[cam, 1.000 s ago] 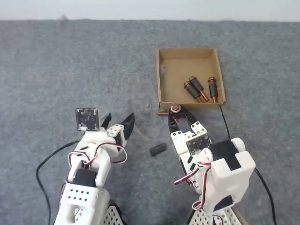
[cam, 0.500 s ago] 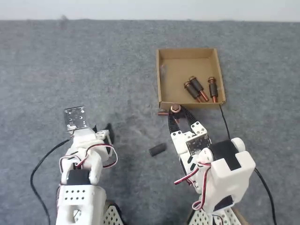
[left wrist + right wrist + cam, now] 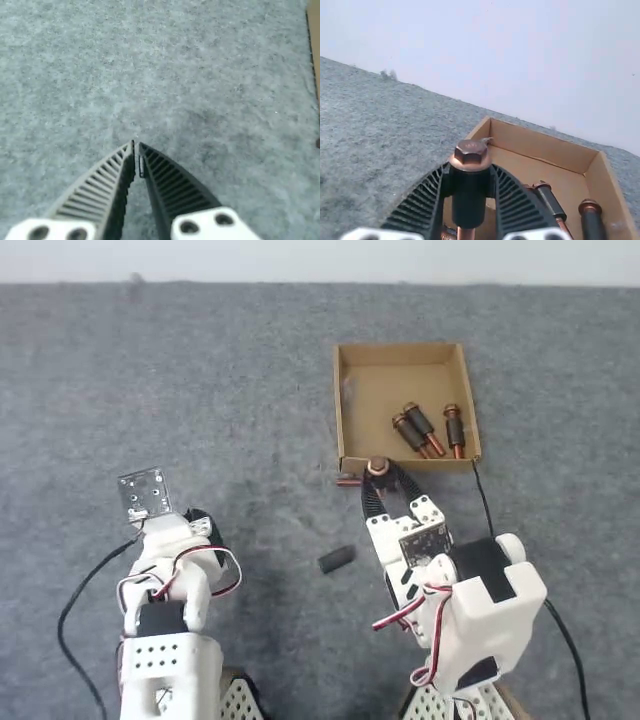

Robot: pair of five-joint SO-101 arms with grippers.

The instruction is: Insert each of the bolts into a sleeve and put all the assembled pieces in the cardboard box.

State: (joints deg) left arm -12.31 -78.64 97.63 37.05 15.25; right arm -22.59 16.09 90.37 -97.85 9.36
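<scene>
My right gripper (image 3: 378,474) is shut on an assembled piece, a copper bolt (image 3: 378,467) inside a black sleeve (image 3: 468,195), held upright just before the front wall of the cardboard box (image 3: 390,370). The bolt's hex head (image 3: 470,152) stands above the fingers. Three assembled pieces (image 3: 420,430) lie in the box. A loose black sleeve (image 3: 337,560) lies on the mat between the arms. A loose bolt (image 3: 347,480) rests by the box's front left corner. My left gripper (image 3: 136,146) is shut on nothing, low over bare mat at the left (image 3: 203,520).
Grey felt mat (image 3: 200,380) covers the table, with open room at the left and the back. The box wall (image 3: 540,147) stands right behind the held piece. A black cable (image 3: 482,502) runs beside the right arm.
The left arm has pulled back and leftward, away from the loose sleeve, and its gripper has gone from open to shut. The right arm has hardly moved, still holding the piece.
</scene>
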